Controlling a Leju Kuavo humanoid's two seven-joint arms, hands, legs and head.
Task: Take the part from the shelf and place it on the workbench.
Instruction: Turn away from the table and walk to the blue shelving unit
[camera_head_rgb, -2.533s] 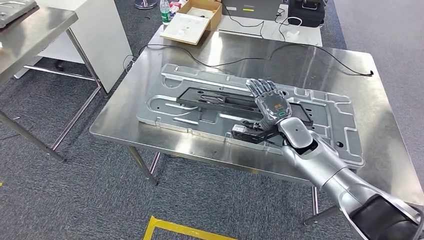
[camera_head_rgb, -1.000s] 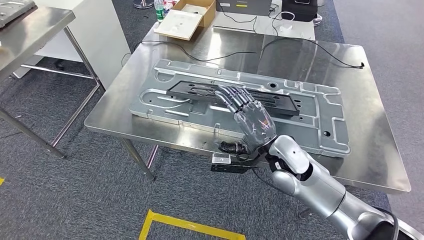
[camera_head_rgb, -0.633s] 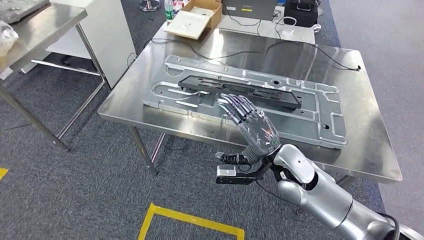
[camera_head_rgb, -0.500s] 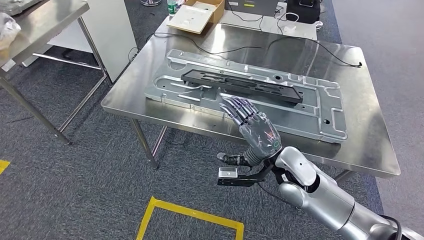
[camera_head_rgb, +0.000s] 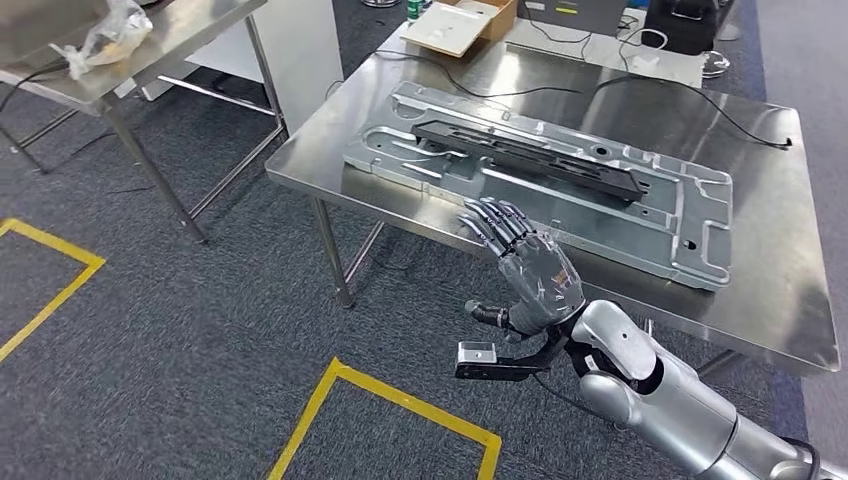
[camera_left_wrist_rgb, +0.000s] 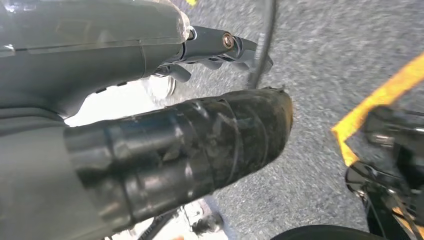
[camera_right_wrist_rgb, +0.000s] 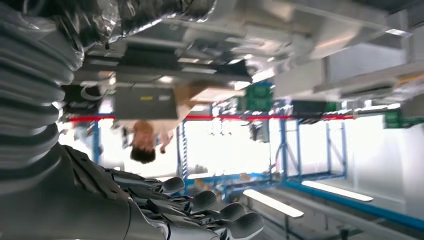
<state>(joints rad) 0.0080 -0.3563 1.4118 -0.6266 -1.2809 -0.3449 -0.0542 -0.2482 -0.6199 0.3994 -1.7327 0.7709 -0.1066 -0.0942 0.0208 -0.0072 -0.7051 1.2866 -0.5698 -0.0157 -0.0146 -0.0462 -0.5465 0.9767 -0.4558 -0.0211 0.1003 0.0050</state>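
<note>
The black part (camera_head_rgb: 525, 158) is seen lying flat on the metal plate (camera_head_rgb: 700, 235) on the workbench (camera_head_rgb: 800, 320). It is judged stiff and light, best taken mid-length. The right hand (camera_head_rgb: 525, 270) is released, fingers spread; the left hand (camera_left_wrist_rgb: 150, 140) seems released.

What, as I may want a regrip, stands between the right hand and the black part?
Nothing visible: the right hand hovers open off the workbench edge; only bare metal plate lies between it and the black part.
</note>
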